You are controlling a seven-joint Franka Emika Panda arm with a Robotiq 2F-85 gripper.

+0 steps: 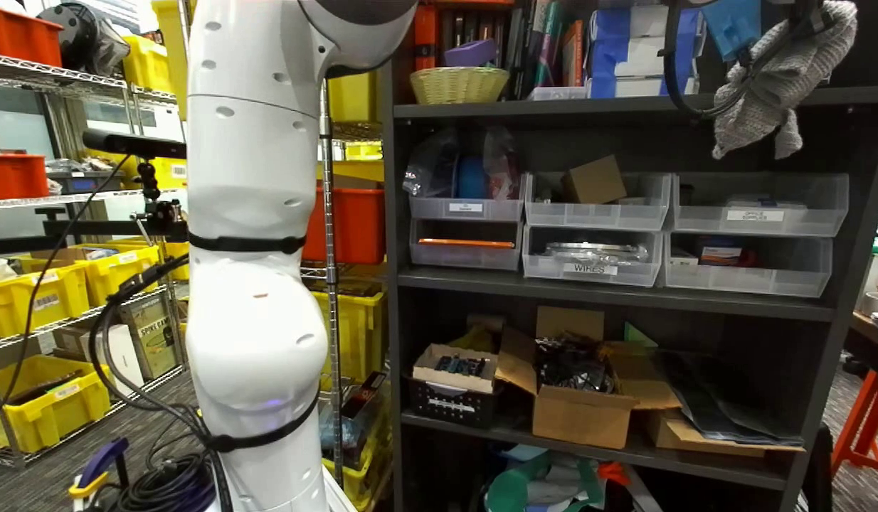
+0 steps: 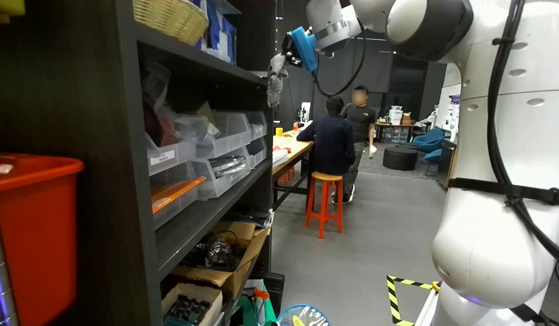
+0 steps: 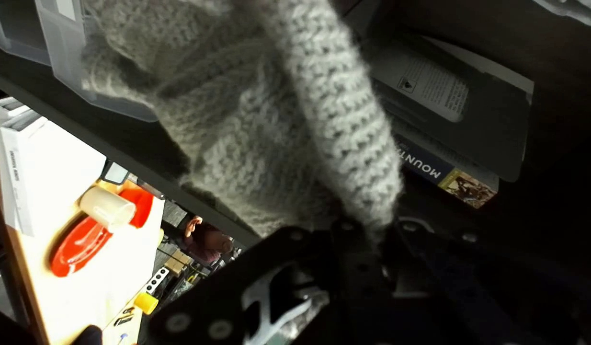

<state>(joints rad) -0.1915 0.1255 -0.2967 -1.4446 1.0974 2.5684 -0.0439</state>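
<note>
Beside shelves (image 1: 610, 293), arm (image 2: 528, 122) raised, outstretched (knitted cloth (image 1: 777, 87) dangling)

In the wrist view, the top edge is cutting off the gray knitted piece (image 3: 257, 124), whose folds are concealing the fingertips of the gripper (image 3: 374, 235) and the end of the title starting "MOUNT" on the book (image 3: 441, 177). Print on the dark gray cover (image 3: 492, 129) is proving too small to read. In both exterior views, the top edge is cropping the white robot arm (image 1: 257, 163). In an exterior view, the face of the standing man (image 2: 362, 120) is appearing blurred; the seated person (image 2: 329, 140) is facing away, features hidden.
</note>
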